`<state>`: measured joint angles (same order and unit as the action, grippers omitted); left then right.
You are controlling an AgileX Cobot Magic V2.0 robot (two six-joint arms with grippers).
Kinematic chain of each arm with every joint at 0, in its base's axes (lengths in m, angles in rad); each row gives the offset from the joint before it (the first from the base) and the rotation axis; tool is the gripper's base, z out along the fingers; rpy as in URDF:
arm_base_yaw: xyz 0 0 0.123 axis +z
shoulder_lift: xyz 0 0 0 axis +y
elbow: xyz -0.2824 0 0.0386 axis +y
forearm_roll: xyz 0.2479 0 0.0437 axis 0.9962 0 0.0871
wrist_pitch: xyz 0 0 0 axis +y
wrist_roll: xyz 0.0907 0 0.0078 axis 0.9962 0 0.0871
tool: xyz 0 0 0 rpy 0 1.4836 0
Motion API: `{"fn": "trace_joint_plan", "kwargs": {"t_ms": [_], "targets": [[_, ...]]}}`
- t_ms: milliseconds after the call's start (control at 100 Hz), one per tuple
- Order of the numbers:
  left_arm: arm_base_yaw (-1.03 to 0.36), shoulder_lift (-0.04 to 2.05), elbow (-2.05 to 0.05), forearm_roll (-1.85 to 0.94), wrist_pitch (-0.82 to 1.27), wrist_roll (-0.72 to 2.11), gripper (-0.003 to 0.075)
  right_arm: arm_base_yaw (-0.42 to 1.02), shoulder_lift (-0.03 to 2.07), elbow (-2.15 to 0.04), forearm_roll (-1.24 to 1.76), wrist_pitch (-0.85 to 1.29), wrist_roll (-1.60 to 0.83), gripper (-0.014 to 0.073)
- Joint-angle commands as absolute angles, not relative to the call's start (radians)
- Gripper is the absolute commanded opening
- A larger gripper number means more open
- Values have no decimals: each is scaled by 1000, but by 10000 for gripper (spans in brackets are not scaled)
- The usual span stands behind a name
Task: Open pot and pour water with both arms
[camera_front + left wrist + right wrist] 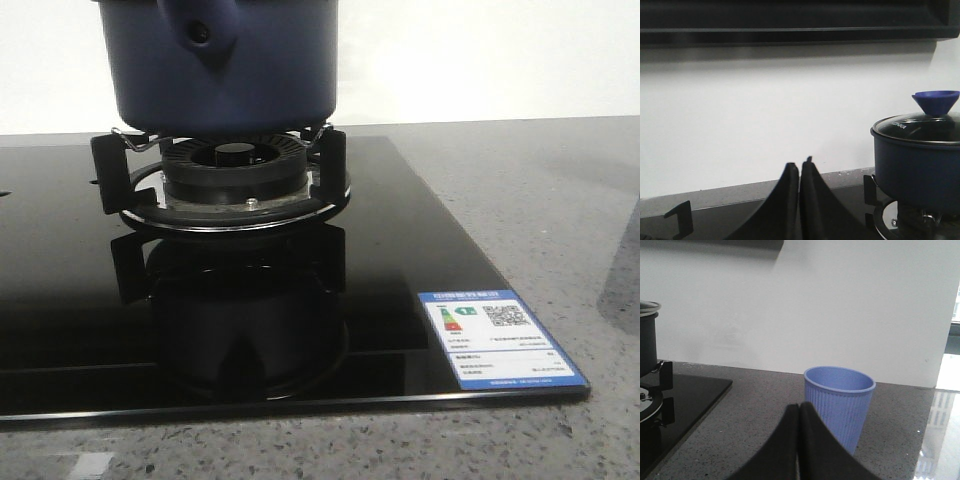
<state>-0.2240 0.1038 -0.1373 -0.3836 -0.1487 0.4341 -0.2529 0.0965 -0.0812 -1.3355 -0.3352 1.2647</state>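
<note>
The left gripper (799, 172) sat clenched on nothing, fingertips together, with the pot (917, 167) off to one side of it and beyond, resting on the burner (235, 170). The right gripper (799, 415) was likewise closed and empty, the ribbed cup (839, 405) standing just past its fingers. Judging by this, nothing had begun: the glass lid (927, 125) with its blue knob (936, 101) was on, and uncovering and pouring remained. The black glass hob (390, 260) lay in a speckled grey counter (755, 415) before a white wall (765, 110).
</note>
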Motion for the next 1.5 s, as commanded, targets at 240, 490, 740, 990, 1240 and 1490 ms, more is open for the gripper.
{"fn": "trace_joint_plan", "kwargs": {"t_ms": [240,490,740,990,1240,1490], "targets": [[-72,28,-66,-14,19,0,-20,-252,108,-108,-1322,-341,1258,-70],[7,-34,10,-13,55,-52,-20,-252,110,-108,-1322,-341,1258,-70],[17,-34,10,-14,52,-52,-20,-252,110,-108,-1322,-339,1258,-70],[17,-34,10,-14,52,-52,-20,-252,110,-108,-1322,-339,1258,-70],[17,-34,10,-14,52,-52,-20,-252,110,-108,-1322,-339,1258,-70],[17,-34,10,-14,52,-52,-20,-252,110,-108,-1324,-336,1258,-70]]}}
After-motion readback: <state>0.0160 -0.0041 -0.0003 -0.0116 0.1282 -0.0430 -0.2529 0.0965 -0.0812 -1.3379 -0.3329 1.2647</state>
